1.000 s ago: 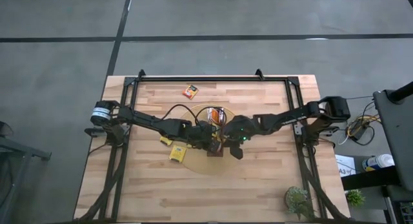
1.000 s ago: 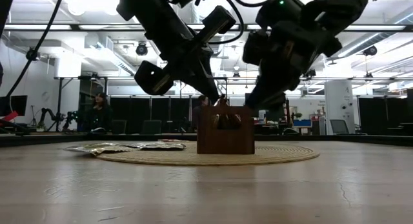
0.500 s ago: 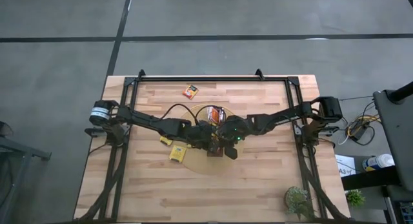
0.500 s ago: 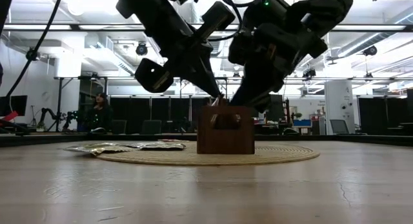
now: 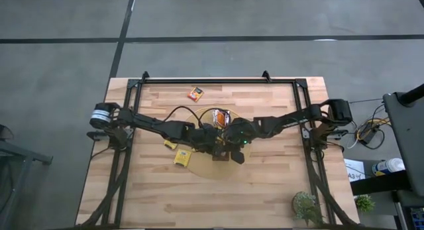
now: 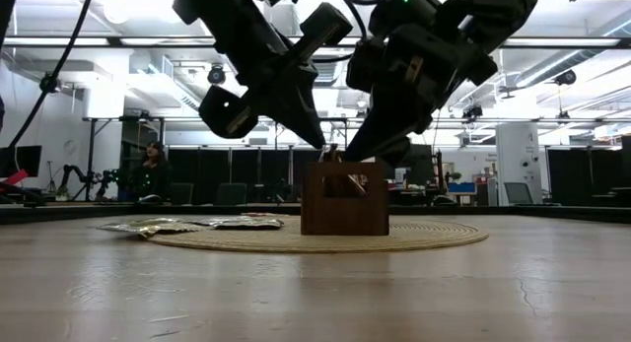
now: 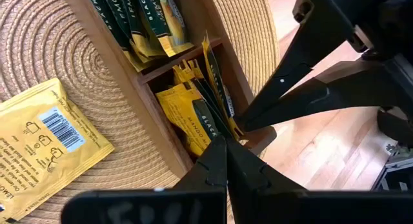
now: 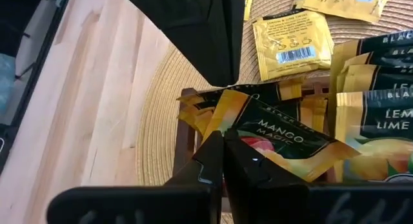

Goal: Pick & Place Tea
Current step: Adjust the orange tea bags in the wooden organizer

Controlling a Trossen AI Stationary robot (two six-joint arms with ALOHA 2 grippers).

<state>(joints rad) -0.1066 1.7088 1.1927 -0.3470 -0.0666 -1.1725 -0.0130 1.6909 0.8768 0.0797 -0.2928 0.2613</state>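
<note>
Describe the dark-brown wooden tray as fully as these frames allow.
The wooden tray is a long, narrow dark-brown box with thin dividers forming compartments, standing flat on the round woven mat near the table's middle. Tea sachets stand upright inside, yellow and dark green. Both arms meet over one end: the left claw and right claw, each shut, press among the sachets in its end compartment.

Right tool (image 6: 347, 157) moved left, now at tray (image 6: 344, 198).

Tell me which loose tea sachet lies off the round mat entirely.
The orange sachet near the table's far edge: it lies on bare wood, as does the small yellow sachet just left of the woven mat.
</note>
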